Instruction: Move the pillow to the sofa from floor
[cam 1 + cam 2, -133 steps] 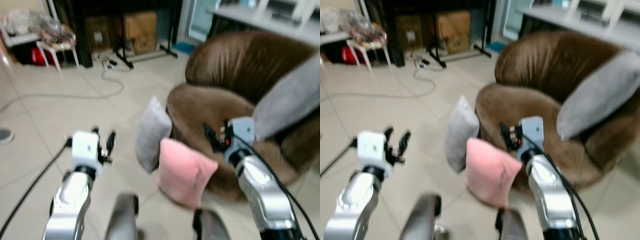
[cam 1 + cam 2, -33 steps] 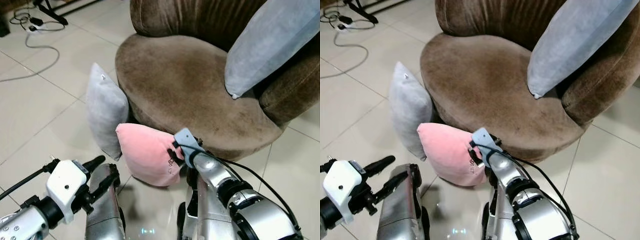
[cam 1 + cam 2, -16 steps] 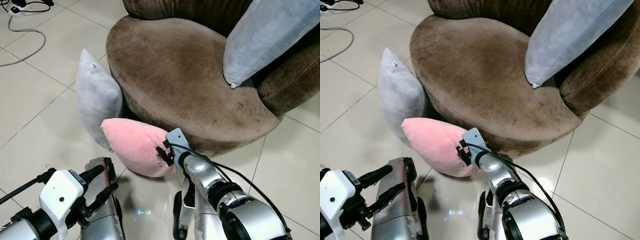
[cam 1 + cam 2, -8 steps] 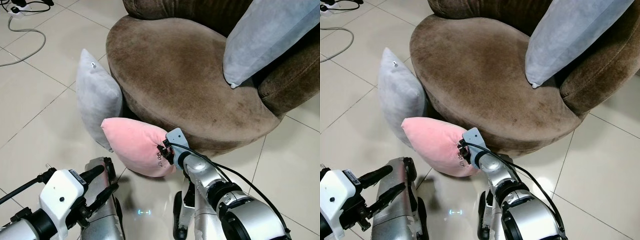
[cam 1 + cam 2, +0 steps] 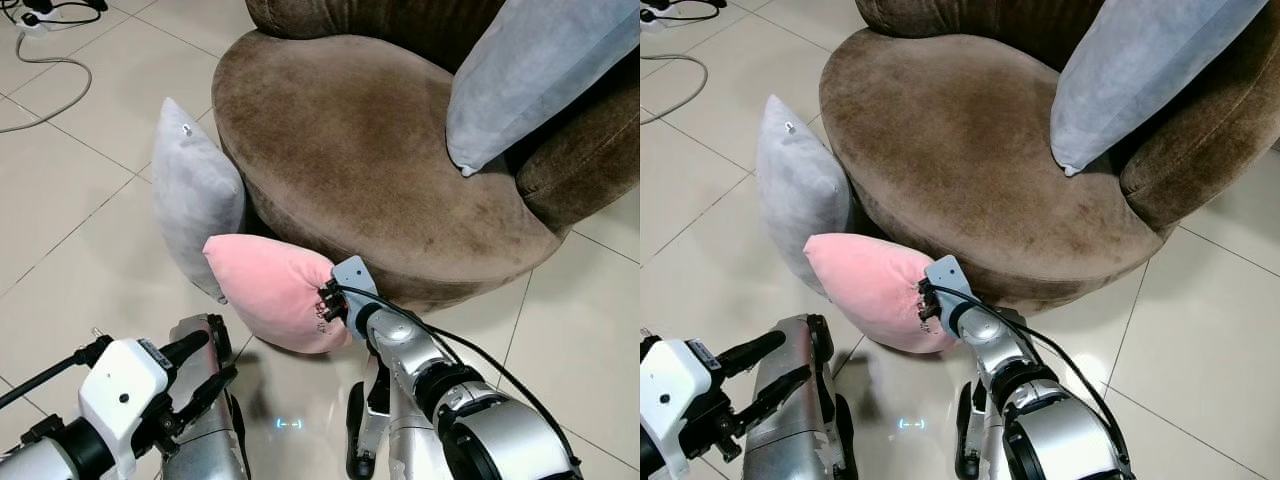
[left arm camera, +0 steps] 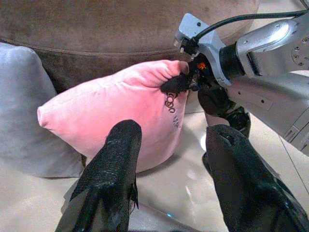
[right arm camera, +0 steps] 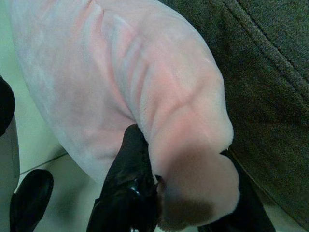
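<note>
A pink pillow (image 5: 265,290) rests on the tiled floor, leaning against the front of the round brown sofa (image 5: 360,140). My right gripper (image 5: 328,300) is shut on the pillow's right-hand corner, and the fabric bunches between its fingers (image 7: 128,159). In the left wrist view the pink pillow (image 6: 111,106) lies just ahead, with the right gripper (image 6: 181,82) pinching its top corner. My left gripper (image 5: 200,365) is open, low and to the left of the pillow, apart from it.
A grey pillow (image 5: 195,195) stands on the floor against the sofa's left side, touching the pink one. A larger grey pillow (image 5: 540,70) leans on the sofa's backrest. A cable (image 5: 45,60) lies on the floor at far left. My legs (image 5: 205,440) are below.
The view has closed in on the sofa and tilted down. Within the last second the right gripper's fingers pinched the pillow corner and the fabric puckered; the left gripper had already moved down and sideways.
</note>
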